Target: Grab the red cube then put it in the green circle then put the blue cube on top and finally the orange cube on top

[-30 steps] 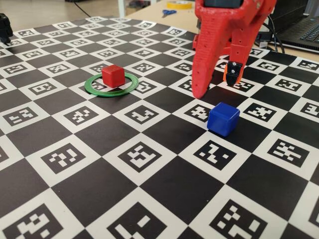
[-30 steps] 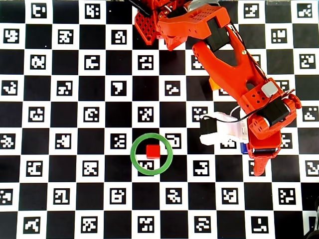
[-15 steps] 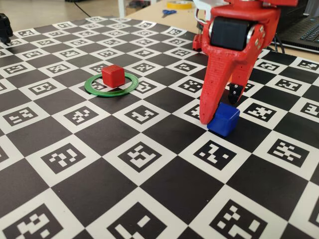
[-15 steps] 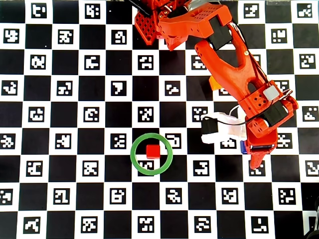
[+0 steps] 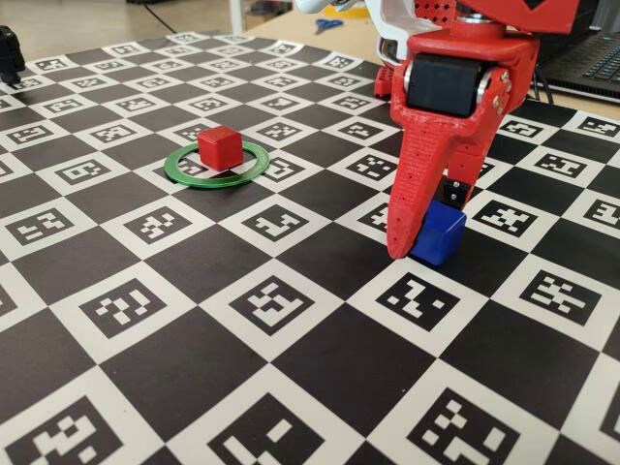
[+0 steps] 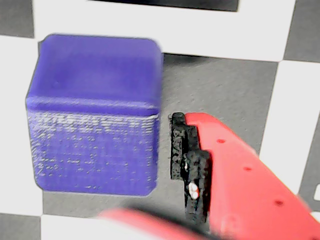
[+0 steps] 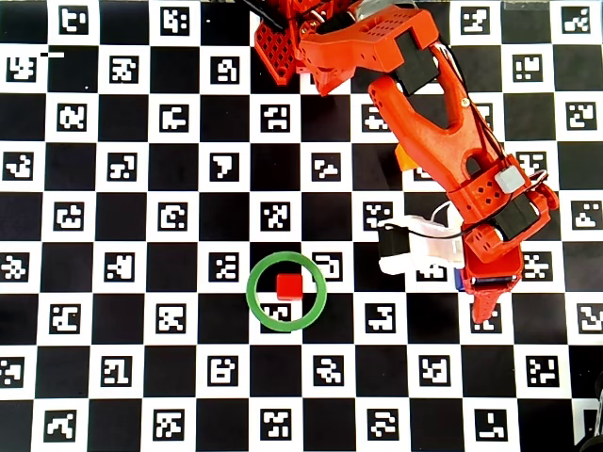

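The red cube [image 5: 219, 147] sits inside the green circle [image 5: 184, 170] left of centre on the board; both also show in the overhead view, the cube [image 7: 289, 286] and the ring [image 7: 254, 282]. My red gripper [image 5: 426, 237] is down at the board with the blue cube [image 5: 441, 232] between its jaws. In the wrist view the blue cube [image 6: 95, 115] stands on the board, and a black-padded finger [image 6: 192, 165] stands just right of it with a narrow gap. From overhead the gripper [image 7: 476, 290] covers nearly all of the blue cube. A bright-orange corner, the orange cube [image 7: 403, 158], peeks from under the arm.
The board [image 5: 291, 387] is a black-and-white checker of marker squares. Blue scissors [image 5: 327, 24] and a laptop [image 5: 593, 58] lie beyond its far edge, and a black object [image 5: 8, 53] stands at far left. The arm base [image 7: 283, 47] is at the top in the overhead view.
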Robot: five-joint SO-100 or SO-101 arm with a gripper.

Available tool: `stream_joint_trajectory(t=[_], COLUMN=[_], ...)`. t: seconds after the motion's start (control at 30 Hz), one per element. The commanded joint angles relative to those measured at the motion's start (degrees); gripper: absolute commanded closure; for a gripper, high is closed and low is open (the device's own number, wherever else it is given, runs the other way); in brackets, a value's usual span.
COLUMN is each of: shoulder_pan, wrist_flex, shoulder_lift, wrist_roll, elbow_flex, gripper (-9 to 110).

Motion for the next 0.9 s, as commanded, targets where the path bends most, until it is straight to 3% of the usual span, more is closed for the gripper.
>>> stream_joint_trajectory(t=[0.0,0.7,0.87], shoulder_pan=[-0.62,-0.62,-0.53], wrist_flex=[-0.70,-2.20,-2.11], shoulder_lift=[2.29,0.79,0.62], wrist_roll=[0.26,-0.44,-0.88], elbow_flex=[-0.53,0.97,0.53], gripper=[59,63,73])
